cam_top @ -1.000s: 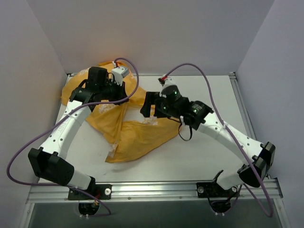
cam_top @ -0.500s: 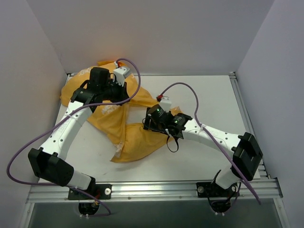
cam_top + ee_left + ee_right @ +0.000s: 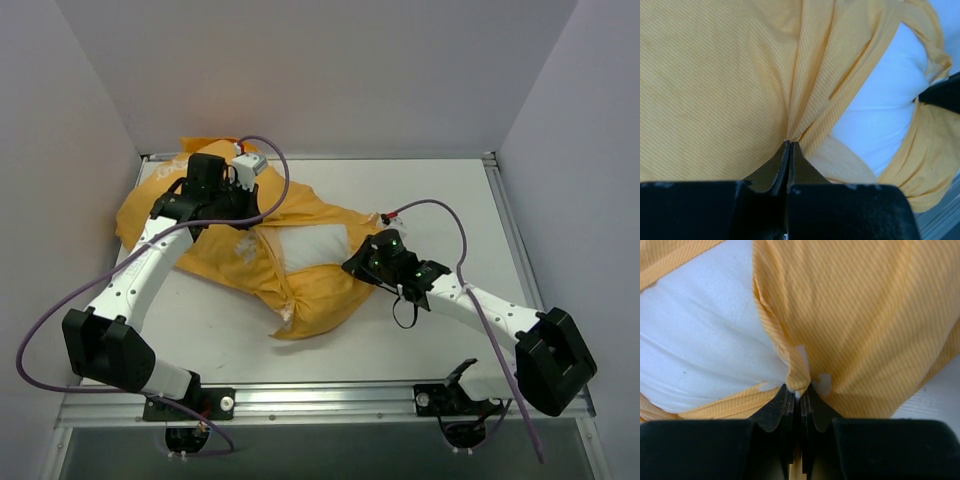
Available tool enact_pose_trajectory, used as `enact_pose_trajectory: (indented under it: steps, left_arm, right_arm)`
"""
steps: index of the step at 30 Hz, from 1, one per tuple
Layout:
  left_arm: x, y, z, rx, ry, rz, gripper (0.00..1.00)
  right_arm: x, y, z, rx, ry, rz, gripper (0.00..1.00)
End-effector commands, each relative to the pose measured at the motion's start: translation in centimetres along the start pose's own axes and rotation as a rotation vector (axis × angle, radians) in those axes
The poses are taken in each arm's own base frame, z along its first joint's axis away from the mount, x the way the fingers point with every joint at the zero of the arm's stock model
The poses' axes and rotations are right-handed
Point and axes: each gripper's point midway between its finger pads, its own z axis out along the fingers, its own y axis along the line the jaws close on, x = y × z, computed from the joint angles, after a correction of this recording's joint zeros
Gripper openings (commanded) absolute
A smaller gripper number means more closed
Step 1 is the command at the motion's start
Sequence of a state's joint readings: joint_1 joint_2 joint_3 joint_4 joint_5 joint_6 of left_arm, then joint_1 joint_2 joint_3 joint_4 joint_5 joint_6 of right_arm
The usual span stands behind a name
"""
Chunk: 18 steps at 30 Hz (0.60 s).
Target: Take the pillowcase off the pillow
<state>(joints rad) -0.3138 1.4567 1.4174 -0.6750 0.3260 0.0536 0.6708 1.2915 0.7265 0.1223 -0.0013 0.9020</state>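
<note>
Pillowcase (image 3: pixel 325 292): orange-yellow cloth, crumpled across the left and middle of the white surface (image 3: pixel 440 200), with its far-left part bunched towards the back corner.

Pillow (image 3: pixel 312 247): white, lying inside the cloth, with one patch bare through the opening near the middle.

Left pincer (image 3: pixel 790 146): clamped on a gathered fold of the pillowcase. Pleats fan out from its tips, and the bare pillow shows to the right in the wrist view.

Right pincer (image 3: pixel 799 389): clamped on a pinch of the pillowcase edge at the right of the opening, with the pillow just beyond its tips.

The bare patch lies between the two pincers.
</note>
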Motion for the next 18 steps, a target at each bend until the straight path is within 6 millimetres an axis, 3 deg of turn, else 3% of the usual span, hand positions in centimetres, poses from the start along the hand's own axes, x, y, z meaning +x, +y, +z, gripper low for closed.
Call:
enact_pose_trajectory:
  steps: [1, 5, 6, 9, 10, 12, 13, 14, 16, 17, 18]
  left_arm:
    - [-1.7, 3.0, -0.8, -0.13, -0.081, 0.064, 0.02]
    - [-0.5, 7.0, -0.1, -0.251, -0.046, 0.087, 0.02]
    - [0.2, 9.0, 0.1, -0.291, -0.019, 0.064, 0.02]
    - [0.7, 9.8, 0.1, -0.265, 0.036, 0.076, 0.02]
    - [0.5, 8.4, 0.3, -0.205, 0.041, 0.118, 0.05]
    - [0.3, 4.9, -0.6, -0.094, 0.057, 0.172, 0.23]
    - [0.2, 1.0, -0.4, 0.022, 0.054, 0.255, 0.31]
    - [0.7, -1.2, -0.8, 0.071, 0.074, 0.295, 0.48]
    - [0.6, -4.9, -2.0, 0.131, 0.05, 0.393, 0.64]
    - [1.2, -7.9, -2.3, 0.206, 0.06, 0.458, 0.76]
    - [0.9, -9.3, -3.1, 0.253, 0.043, 0.483, 0.79]
  right_arm:
    - [1.6, -7.8, -0.6, 0.229, 0.09, -0.084, 0.0]
    - [1.3, -8.4, -1.7, 0.214, 0.109, -0.132, 0.0]
    - [1.4, -8.4, -1.9, 0.209, 0.112, -0.139, 0.0]
    - [1.7, -7.9, -2.3, 0.161, 0.11, -0.143, 0.0]
    - [1.4, -6.9, -2.2, 0.115, 0.093, -0.142, 0.0]
    - [1.4, -6.0, -2.1, 0.079, 0.099, -0.141, 0.0]
    - [0.8, -5.0, -1.9, 0.049, 0.075, -0.145, 0.0]
    - [0.5, -4.5, -1.9, 0.038, 0.068, -0.15, 0.0]
    - [-0.2, -3.2, -1.8, 0.008, 0.059, -0.158, 0.0]
    - [-0.3, -2.7, -1.9, -0.003, 0.059, -0.163, 0.0]
    - [-0.2, -2.6, -1.8, -0.004, 0.071, -0.169, 0.0]
